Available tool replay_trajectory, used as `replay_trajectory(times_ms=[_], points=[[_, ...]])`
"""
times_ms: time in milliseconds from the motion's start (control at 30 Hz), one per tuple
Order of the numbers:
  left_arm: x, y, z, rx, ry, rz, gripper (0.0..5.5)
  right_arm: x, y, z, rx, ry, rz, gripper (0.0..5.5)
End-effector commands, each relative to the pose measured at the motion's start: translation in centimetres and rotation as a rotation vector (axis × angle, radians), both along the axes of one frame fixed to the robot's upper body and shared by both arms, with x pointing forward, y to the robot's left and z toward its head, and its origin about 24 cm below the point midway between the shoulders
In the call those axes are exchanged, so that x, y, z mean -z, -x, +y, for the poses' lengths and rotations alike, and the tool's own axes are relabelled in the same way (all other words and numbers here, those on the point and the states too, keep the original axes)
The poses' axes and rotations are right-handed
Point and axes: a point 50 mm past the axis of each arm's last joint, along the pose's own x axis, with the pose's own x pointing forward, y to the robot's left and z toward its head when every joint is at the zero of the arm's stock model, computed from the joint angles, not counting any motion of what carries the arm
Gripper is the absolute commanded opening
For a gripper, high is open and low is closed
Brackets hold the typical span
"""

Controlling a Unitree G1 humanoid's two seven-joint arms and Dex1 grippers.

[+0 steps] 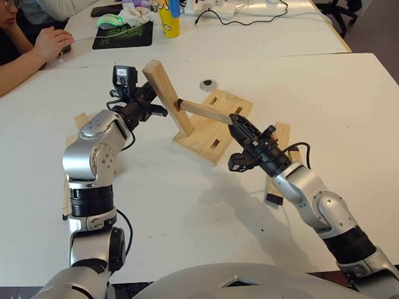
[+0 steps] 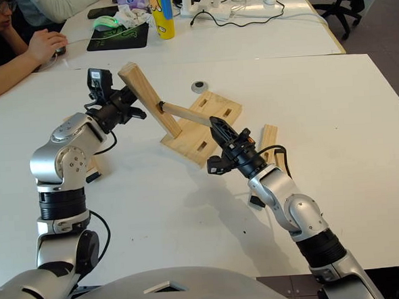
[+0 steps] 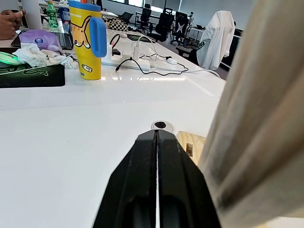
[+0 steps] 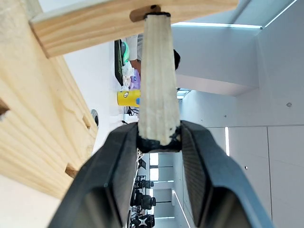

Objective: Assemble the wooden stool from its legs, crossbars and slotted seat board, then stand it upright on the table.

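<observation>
- The right gripper (image 1: 238,125) is lowest and closest over the tabletop (image 1: 362,146). Its jaws are clamped on the near end of a crossbar (image 1: 202,110), one finger on each side of the stick.
- The crossbar slopes up and away from that grip, over the slotted seat board (image 1: 199,137). Its far end sits in a hole in the side of a leg (image 1: 167,94).
- The leg is tilted, top end leaning toward the robot's left. Its lower end is down on the seat board, though whether it sits in a slot cannot be told.
- The left gripper (image 3: 156,142) is at the upper half of the leg, on its left side. Its jaws are pressed together with nothing between them, and the leg lies right against them.
- The seat board lies flat near the middle of the tabletop, turned cornerwise, with rectangular slots showing.
- A spare leg (image 2: 268,137) lies flat just right of the board, partly behind the right arm.
- Further wooden pieces (image 1: 80,120) lie beneath the left arm.
- A round cable grommet (image 1: 208,85) sits just beyond the board.
- A yellow tumbler (image 1: 169,12) stands on the next tabletop behind.
</observation>
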Motion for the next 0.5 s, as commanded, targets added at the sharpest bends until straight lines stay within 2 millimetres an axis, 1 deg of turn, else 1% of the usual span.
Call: replay_trajectory(times_ms=[33, 500], points=[[-0.72, -0.08, -0.37, 0.011, 0.011, -0.010, 0.00, 0.01, -0.28, 0.39, 0.003, 0.004, -0.005, 1.31], [-0.94, -0.20, -0.75, 0.026, 0.022, 0.003, 0.00, 0.29, -0.15, 0.98, -0.004, 0.006, -0.003, 1.31]])
